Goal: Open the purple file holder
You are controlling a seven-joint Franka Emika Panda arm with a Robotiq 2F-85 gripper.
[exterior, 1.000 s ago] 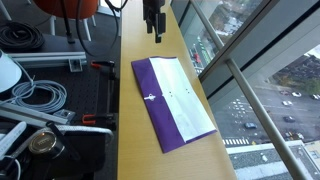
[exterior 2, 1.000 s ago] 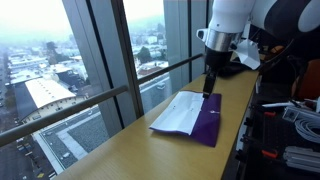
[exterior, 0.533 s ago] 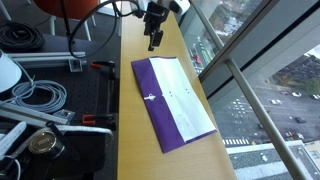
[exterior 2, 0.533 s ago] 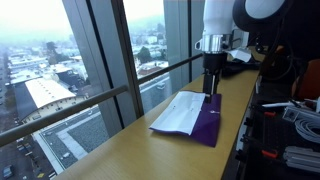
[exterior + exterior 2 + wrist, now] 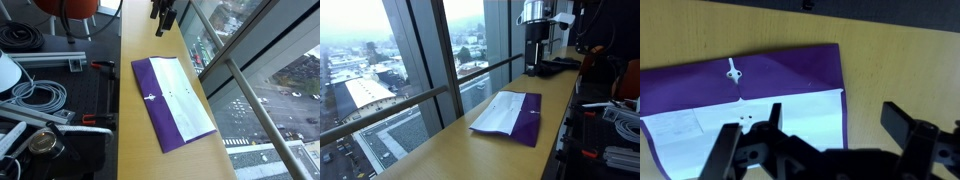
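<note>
Lying open flat mid-frame, purple file holder, long axis toward lower right; bare desk above; gripper jaws spread apart, empty.

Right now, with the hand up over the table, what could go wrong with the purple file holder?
The purple file holder lies open with its white paper close to the window-side edge of the table; a sideways nudge could push it off. The open hand coming down might also snag the small white clasp.

Probably a high-rise lab or office: tall windows overlook city streets; coiled cables lie beside a wooden counter.
</note>
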